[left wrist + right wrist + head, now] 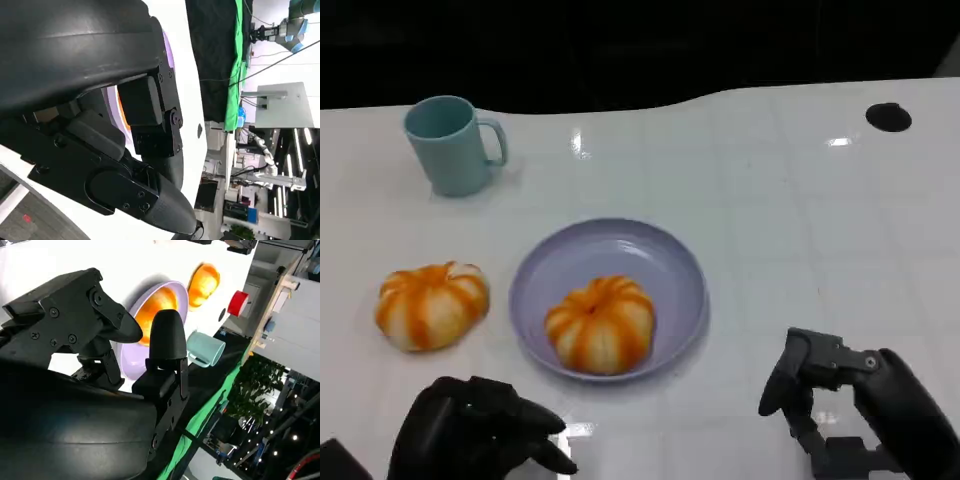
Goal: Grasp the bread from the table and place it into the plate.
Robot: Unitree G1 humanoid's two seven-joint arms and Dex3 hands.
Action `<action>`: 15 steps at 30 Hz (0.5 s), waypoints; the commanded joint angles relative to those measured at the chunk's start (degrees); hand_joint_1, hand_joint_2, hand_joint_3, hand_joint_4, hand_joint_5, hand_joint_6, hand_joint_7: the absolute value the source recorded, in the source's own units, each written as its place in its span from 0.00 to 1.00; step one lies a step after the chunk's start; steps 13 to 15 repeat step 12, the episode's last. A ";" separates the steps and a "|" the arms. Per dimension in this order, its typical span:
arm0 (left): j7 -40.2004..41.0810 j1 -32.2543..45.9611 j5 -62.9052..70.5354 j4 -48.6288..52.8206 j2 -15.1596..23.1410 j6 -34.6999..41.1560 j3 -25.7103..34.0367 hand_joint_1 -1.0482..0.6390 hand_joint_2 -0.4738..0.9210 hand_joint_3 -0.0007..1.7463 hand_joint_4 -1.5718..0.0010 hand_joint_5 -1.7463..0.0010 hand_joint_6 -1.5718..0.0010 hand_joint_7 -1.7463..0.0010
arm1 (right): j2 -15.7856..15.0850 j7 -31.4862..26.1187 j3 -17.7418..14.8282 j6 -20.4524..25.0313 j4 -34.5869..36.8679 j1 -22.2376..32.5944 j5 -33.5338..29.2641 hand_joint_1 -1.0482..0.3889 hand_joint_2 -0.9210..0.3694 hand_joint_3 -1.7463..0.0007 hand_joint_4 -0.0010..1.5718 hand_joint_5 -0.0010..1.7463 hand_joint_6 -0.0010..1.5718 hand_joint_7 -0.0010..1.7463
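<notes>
One orange-striped round bread (600, 322) lies inside the lilac plate (670, 262) at the table's middle. A second, similar bread (431, 305) sits on the white table to the plate's left. My left hand (480, 430) hovers at the near edge, below that second bread, and holds nothing. My right hand (850, 400) is at the lower right, a short way from the plate's right rim, with its fingers nearly closed and nothing between them. The right wrist view looks past the right hand (90, 370) to the plate (134, 360), the bread in it (152, 310) and the other bread (204, 282).
A teal mug (448, 145) stands at the back left, its handle facing right. A small black round spot (888, 116) marks the table's far right. The table's dark far edge runs across the top. White tabletop lies between the plate and my right hand.
</notes>
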 commanded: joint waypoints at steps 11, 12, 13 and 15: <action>0.39 0.79 0.12 -1.09 0.97 0.50 0.01 0.00 0.90 0.00 0.00 0.79 0.00 0.93 | 0.00 0.70 -0.32 0.84 -1.42 0.41 -0.44 0.68 0.31 0.30 0.48 1.00 0.41 0.87; 0.41 0.79 0.16 -1.10 0.97 0.47 0.01 0.00 0.91 0.00 0.00 0.79 0.00 0.93 | 0.01 0.74 -0.31 0.85 -1.42 0.40 -0.42 0.68 0.31 0.30 0.48 1.00 0.41 0.87; 0.41 0.79 0.16 -1.10 0.97 0.47 0.01 0.00 0.91 0.00 0.00 0.79 0.00 0.93 | 0.01 0.74 -0.31 0.85 -1.42 0.40 -0.42 0.68 0.31 0.30 0.48 1.00 0.41 0.87; 0.41 0.79 0.16 -1.10 0.97 0.47 0.01 0.00 0.91 0.00 0.00 0.79 0.00 0.93 | 0.01 0.74 -0.31 0.85 -1.42 0.40 -0.42 0.68 0.31 0.30 0.48 1.00 0.41 0.87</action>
